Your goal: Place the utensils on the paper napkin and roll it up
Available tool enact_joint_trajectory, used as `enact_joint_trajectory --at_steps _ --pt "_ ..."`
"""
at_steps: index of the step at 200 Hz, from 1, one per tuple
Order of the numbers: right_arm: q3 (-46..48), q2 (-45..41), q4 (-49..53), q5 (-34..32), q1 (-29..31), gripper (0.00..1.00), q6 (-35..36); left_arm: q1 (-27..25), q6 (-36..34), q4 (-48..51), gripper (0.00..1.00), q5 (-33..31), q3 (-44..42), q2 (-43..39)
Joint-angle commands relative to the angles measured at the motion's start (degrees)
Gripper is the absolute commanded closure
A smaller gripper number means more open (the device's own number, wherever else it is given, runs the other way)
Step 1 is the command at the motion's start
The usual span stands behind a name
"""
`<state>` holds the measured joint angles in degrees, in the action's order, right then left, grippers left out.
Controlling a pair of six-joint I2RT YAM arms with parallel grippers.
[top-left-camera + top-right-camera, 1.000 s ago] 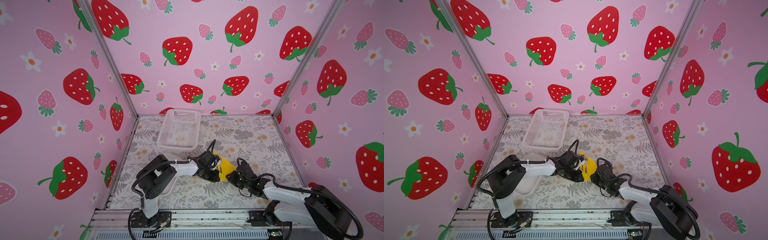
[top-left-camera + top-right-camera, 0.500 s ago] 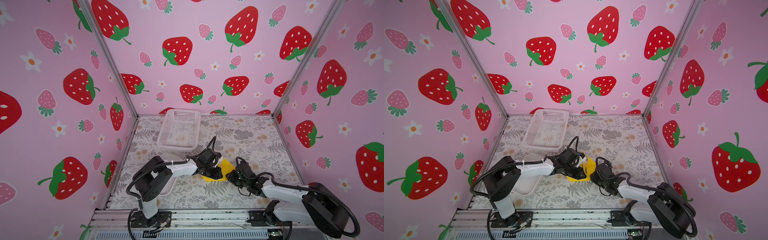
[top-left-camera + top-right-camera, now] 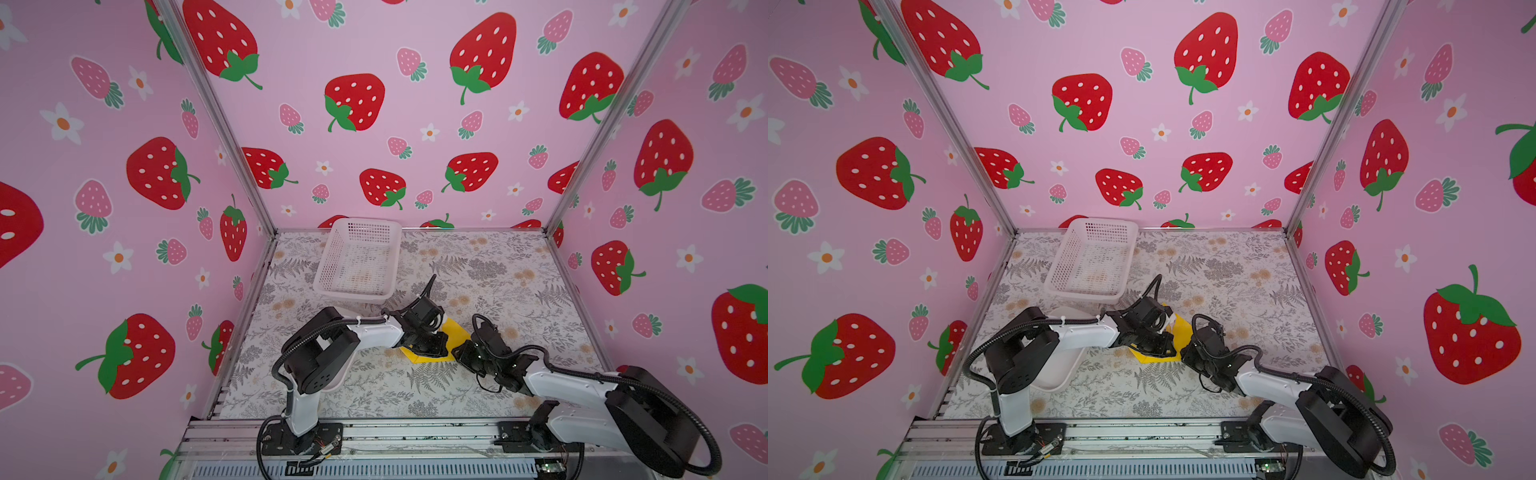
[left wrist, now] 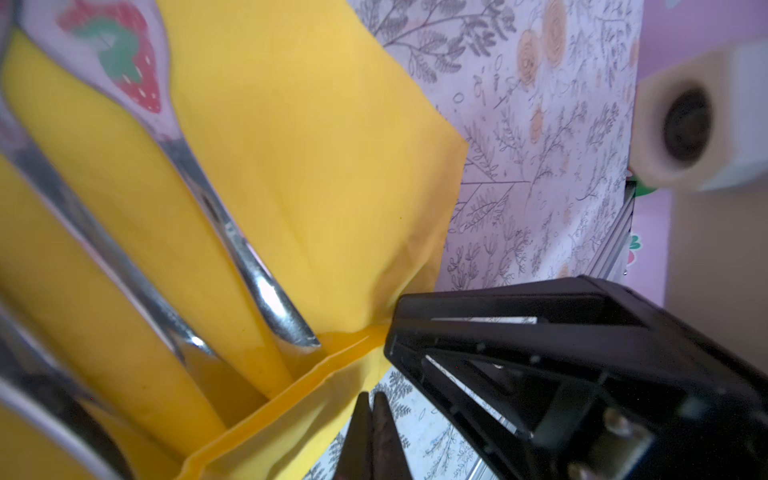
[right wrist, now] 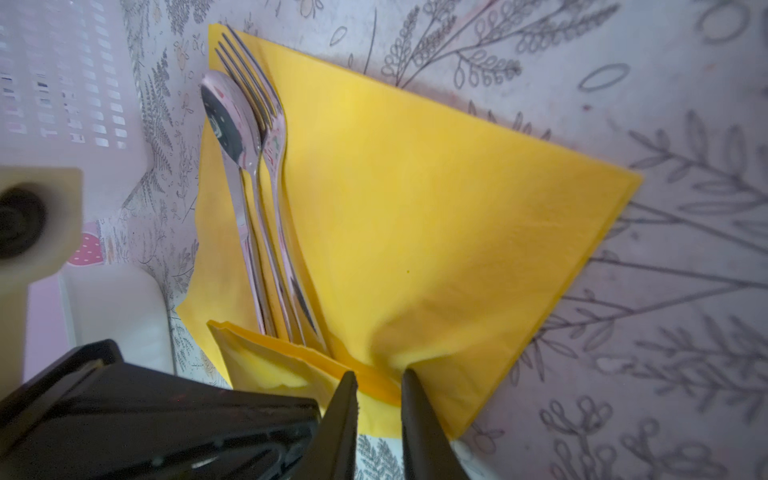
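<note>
The yellow paper napkin (image 5: 415, 216) lies flat on the table, its near corner folded up over the handle ends of the utensils. A spoon (image 5: 226, 120) and a fork (image 5: 266, 120) lie side by side along its one edge, with a third handle beside them. My right gripper (image 5: 379, 374) stands slightly open, its tips at the folded edge with yellow paper showing between them. My left gripper (image 4: 372, 397) is shut and empty, just off the folded corner (image 4: 291, 399), beside the right one. In both top views the two grippers (image 3: 436, 349) (image 3: 457, 355) meet over the napkin (image 3: 455, 332) (image 3: 1181, 332).
A white perforated basket (image 3: 357, 257) (image 3: 1092, 257) stands behind the napkin towards the back left. A white smooth tray (image 3: 1059, 374) (image 5: 112, 303) lies under the left arm near the front left. Pink walls close the table on three sides.
The napkin flap that the left gripper held raised now lies folded over with its edge still raised. The left gripper has let go and closed fully. The right gripper has barely moved.
</note>
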<state>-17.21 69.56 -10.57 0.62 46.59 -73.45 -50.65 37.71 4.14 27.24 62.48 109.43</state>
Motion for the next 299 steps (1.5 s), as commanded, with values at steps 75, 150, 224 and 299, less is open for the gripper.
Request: enact_joint_trajectory --at_steps 75,150,224,299 --pt "1.83 -1.17 4.19 -0.97 -0.31 0.77 -0.56 -0.54 0.83 1.09 1.0 -2.46 3.41 2.09" --pt "1.12 -2.78 4.28 -0.29 -0.46 0.75 0.15 -1.16 -0.82 5.7 1.0 -5.71 5.03 3.51" --pt "-0.34 -10.76 11.27 2.75 -10.3 0.55 7.14 -1.15 -1.59 6.12 1.0 -5.08 4.93 3.93" --pt "1.95 -5.05 4.19 11.82 -15.37 0.52 6.25 -1.12 -1.75 5.64 1.0 -4.13 5.15 4.17"
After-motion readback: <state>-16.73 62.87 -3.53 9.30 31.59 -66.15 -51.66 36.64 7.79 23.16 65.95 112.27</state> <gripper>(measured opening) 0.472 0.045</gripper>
